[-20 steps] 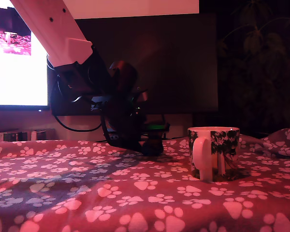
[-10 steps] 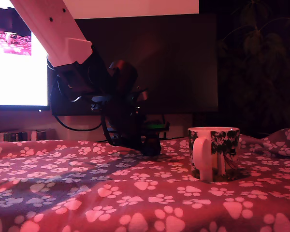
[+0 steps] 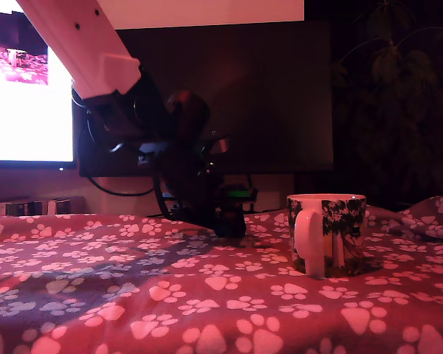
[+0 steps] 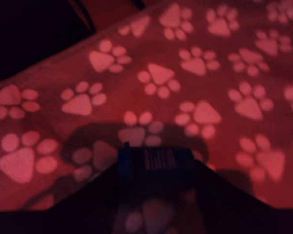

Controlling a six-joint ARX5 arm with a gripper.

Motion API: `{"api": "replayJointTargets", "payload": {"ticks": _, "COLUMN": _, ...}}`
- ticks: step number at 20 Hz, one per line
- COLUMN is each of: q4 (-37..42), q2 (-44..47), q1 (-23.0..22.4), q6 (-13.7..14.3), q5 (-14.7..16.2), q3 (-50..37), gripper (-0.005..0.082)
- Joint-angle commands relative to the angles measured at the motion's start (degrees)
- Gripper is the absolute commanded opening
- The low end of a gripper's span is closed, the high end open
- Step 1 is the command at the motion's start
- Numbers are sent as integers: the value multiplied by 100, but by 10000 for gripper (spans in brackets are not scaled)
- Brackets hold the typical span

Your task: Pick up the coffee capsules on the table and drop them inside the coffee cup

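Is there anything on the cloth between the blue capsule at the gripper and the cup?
Nothing visible. In the exterior view only bare cloth lies between the gripper and the cup. The capsule sits right at the gripper.

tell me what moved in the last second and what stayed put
The arm has barely moved, and its gripper stays low at the red cloth. The wrist view shows a dark blue capsule at the jaws; whether it is gripped is unclear. The mug has not moved.
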Motion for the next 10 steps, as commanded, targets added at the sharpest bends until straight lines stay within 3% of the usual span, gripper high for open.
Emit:
{"api": "replayJointTargets", "payload": {"ticks": 1, "q4": -177, "q2": -173, "q1": -17, "q6": 31, "q5": 70, "q3": -83, "gripper": 267}}
{"api": "replayJointTargets", "payload": {"ticks": 5, "q4": -507, "q2": -437, "q1": -17, "q6": 52, "q5": 249, "q3": -83, "gripper": 267}}
{"api": "replayJointTargets", "payload": {"ticks": 10, "q4": -758, "q2": -704, "q1": -7, "q6": 315, "q5": 409, "q3": -83, "gripper": 267}}
